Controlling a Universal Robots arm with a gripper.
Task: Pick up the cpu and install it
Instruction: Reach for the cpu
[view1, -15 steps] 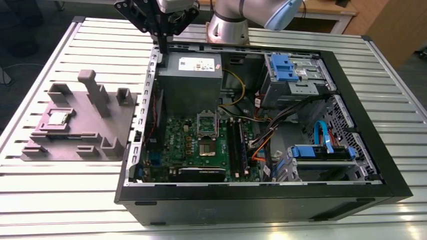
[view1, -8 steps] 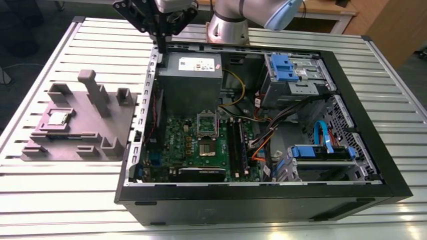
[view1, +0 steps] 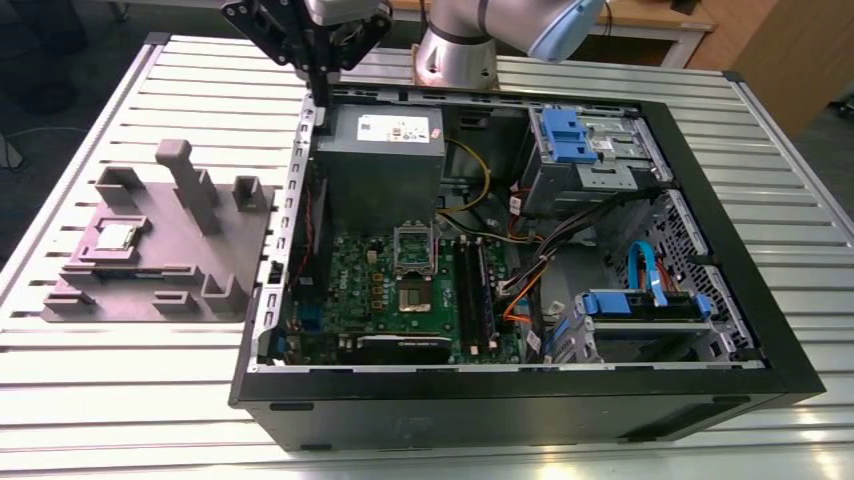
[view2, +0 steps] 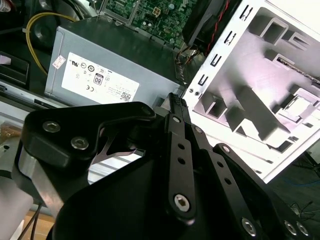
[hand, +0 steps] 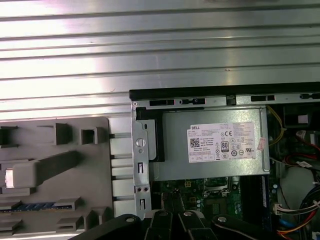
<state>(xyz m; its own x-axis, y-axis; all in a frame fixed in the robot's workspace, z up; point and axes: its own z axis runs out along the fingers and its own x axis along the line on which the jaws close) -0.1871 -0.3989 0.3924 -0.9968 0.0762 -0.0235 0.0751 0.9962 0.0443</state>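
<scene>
My hand (view1: 320, 100) hangs over the edge of the open computer case (view1: 534, 410), fingers pressed together on nothing. Inside the case, the grey power supply (view1: 380, 175) carries a white printed label (hand: 221, 141). The cpu (view1: 118, 236) lies in the grey fixture (view1: 174, 255) on the table (view1: 107, 385), to the exterior view's left of the case.

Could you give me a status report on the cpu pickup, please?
Gripper shut, empty, over edge of black computer case. Small silver-grey square cpu lies on grey fixture tray, untouched. Tall grey post stands beside it.
</scene>
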